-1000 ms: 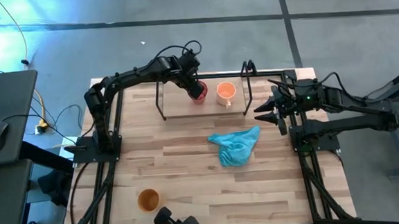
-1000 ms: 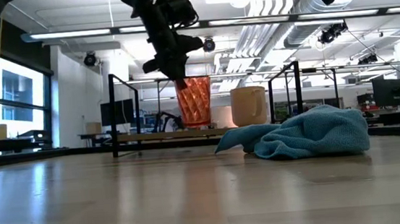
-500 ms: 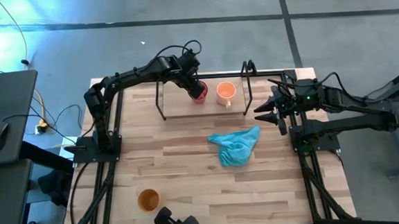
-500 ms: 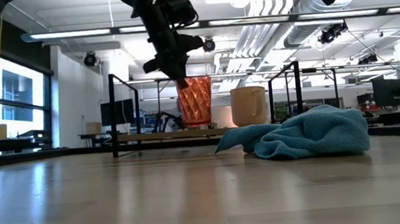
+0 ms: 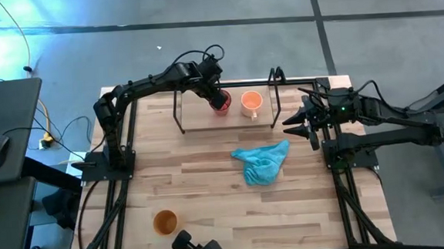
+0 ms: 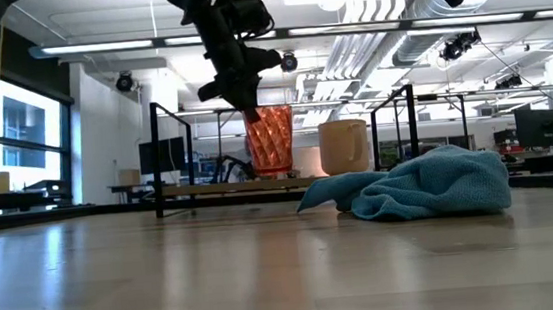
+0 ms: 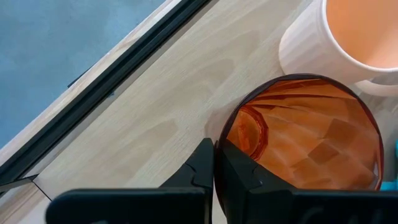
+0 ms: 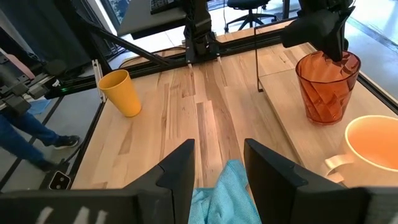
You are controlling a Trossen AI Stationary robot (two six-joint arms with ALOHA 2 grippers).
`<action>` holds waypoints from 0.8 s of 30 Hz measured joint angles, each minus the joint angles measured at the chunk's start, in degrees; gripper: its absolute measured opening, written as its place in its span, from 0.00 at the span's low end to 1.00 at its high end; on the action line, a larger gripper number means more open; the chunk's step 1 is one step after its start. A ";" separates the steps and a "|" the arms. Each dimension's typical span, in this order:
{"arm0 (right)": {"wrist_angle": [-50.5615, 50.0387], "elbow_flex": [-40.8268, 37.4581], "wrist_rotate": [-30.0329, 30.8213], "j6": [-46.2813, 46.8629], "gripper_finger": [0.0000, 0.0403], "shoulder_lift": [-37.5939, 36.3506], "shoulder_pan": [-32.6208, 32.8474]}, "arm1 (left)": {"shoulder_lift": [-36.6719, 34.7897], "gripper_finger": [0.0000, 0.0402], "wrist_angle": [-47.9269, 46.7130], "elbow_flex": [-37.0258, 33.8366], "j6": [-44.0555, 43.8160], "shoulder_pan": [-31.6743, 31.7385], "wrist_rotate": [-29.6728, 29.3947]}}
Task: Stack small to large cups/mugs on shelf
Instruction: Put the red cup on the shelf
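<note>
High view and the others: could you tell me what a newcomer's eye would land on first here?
Probably the left gripper pinching the rim of the red ribbed cup on the shelf, beside the light orange mug. Next, the crumpled turquoise cloth mid-table, and the yellow-orange cup alone near the front edge.

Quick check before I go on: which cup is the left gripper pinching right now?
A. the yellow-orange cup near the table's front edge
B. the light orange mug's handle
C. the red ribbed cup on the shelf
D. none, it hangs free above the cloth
C: the left gripper is closed over the rim of the red ribbed cup, which is on the shelf beside the light orange mug; the yellow-orange cup stands alone.
</note>
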 joint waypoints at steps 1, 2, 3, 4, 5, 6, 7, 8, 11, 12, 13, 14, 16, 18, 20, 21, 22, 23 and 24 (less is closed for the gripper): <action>0.00 0.00 -0.02 0.00 0.32 0.00 0.00 | 0.00 0.00 0.00 0.00 0.00 0.00 0.00; 0.00 0.00 0.00 0.00 0.32 0.00 0.00 | 0.00 0.00 0.00 0.00 -0.01 0.00 0.00; 0.00 0.00 -0.02 0.00 0.32 0.00 -0.02 | 0.00 0.00 0.00 0.00 -0.01 0.00 0.00; 0.00 0.00 0.00 0.00 0.32 0.00 0.00 | 0.00 0.00 0.02 0.00 -0.01 0.00 0.00; 0.00 0.00 -0.02 0.00 0.32 0.00 0.00 | 0.00 0.00 0.00 0.00 -0.01 0.00 0.00; 0.00 0.00 -0.01 0.00 0.32 0.00 0.00 | 0.00 0.00 0.01 0.00 -0.01 0.00 0.01; 0.00 0.00 0.00 0.00 0.32 0.00 -0.01 | 0.00 0.00 0.02 0.00 -0.01 0.00 0.02; -0.01 0.00 -0.01 0.00 0.32 0.00 0.00 | 0.00 0.00 0.02 0.00 -0.01 0.00 0.04; 0.00 0.00 -0.02 0.00 0.32 0.00 0.00 | 0.00 0.00 0.02 0.00 -0.01 0.00 0.82; -0.02 0.00 0.00 0.00 0.32 0.00 0.00 | 0.00 0.00 0.02 0.00 -0.03 0.00 0.91; 0.00 0.00 -0.01 0.00 0.32 0.00 0.00 | 0.00 0.00 0.02 0.00 -0.03 0.00 0.90; 0.00 0.00 0.00 0.00 0.32 0.00 0.00 | 0.00 0.00 0.02 0.00 -0.03 0.00 0.90; -0.01 0.00 -0.01 0.00 0.32 0.00 0.00 | 0.00 0.00 0.04 0.00 -0.03 0.00 0.90; -0.01 0.00 0.00 0.00 0.32 0.00 0.00 | 0.00 0.00 0.04 0.00 -0.03 0.00 0.90; -0.01 0.00 -0.02 0.00 0.32 0.00 0.00 | 0.01 0.00 0.04 0.00 -0.03 0.00 0.90; -0.02 0.00 -0.02 0.00 0.32 0.00 0.00 | 0.28 0.00 0.11 0.01 -0.04 0.00 0.90; -0.02 0.00 0.00 0.00 0.32 0.00 0.00 | 0.57 0.00 0.17 0.02 -0.12 0.00 0.97; -0.02 0.00 -0.02 0.00 0.32 0.02 0.00 | 0.83 0.00 -0.16 0.00 -0.21 0.00 1.19; -0.02 0.00 -0.02 0.00 0.32 0.02 0.00 | 1.14 0.00 -0.59 -0.02 -0.22 0.00 1.29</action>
